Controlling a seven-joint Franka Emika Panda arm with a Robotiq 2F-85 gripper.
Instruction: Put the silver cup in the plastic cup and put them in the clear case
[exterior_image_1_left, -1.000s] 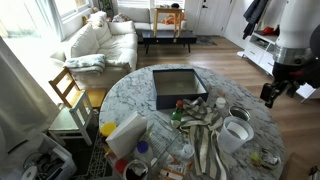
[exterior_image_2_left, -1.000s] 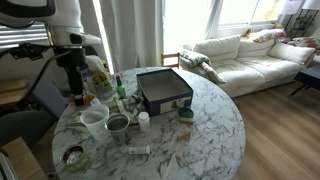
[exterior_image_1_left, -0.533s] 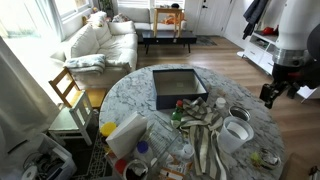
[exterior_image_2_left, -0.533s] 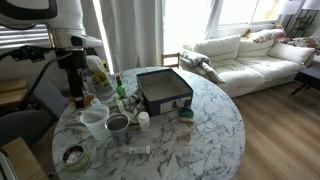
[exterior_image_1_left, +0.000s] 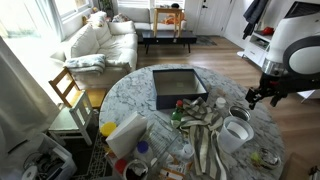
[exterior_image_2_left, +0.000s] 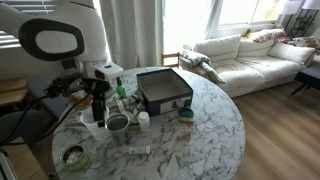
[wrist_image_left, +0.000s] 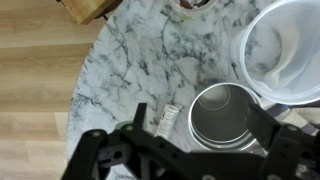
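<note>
The small, shiny, round metal silver cup (wrist_image_left: 222, 115) stands upright on the round white marbled table (wrist_image_left: 150, 60). Its mouth faces up and its long axis is vertical, so the wrist view looks straight down into it. Just beside it stands the larger whitish translucent plastic cup (wrist_image_left: 283, 50), also mouth up. The black pincer (wrist_image_left: 190, 160) hangs over the table's edge near the silver cup, jaws spread wide, holding nothing. The square clear case (exterior_image_1_left: 178, 88) sits mid-table, well apart from both cups.
</note>
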